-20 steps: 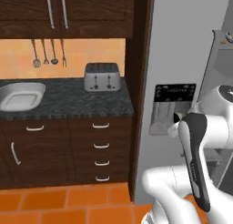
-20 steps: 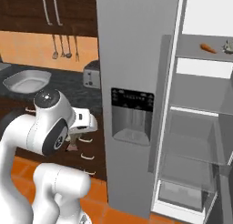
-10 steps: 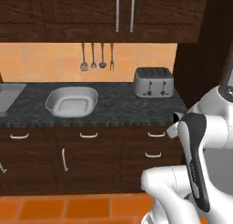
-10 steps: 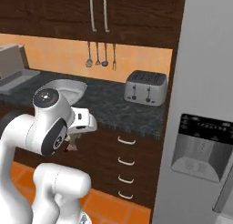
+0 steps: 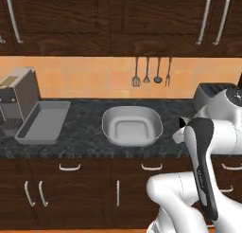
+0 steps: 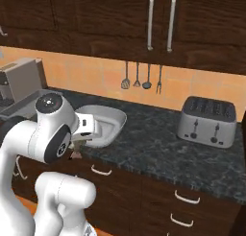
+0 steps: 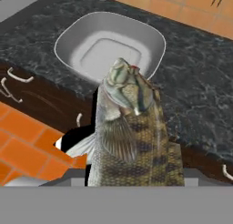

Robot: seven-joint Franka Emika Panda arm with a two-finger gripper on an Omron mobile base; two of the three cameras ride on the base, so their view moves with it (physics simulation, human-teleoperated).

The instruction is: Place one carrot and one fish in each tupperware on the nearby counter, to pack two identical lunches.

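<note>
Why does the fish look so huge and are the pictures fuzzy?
Hand view: the fish sits right by the camera, so it looms over the bowl. Left base view: soft, even light, tray edges slightly blurry. Right base view: toaster has a mild shine.

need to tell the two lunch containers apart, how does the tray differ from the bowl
The tray is long, rectangular and flat-rimmed; the bowl is wider, a rounded square. The tray sits at the left beside a coffee machine; the bowl sits mid-counter, below the hanging utensils. Both are grey, shallow and empty.
</note>
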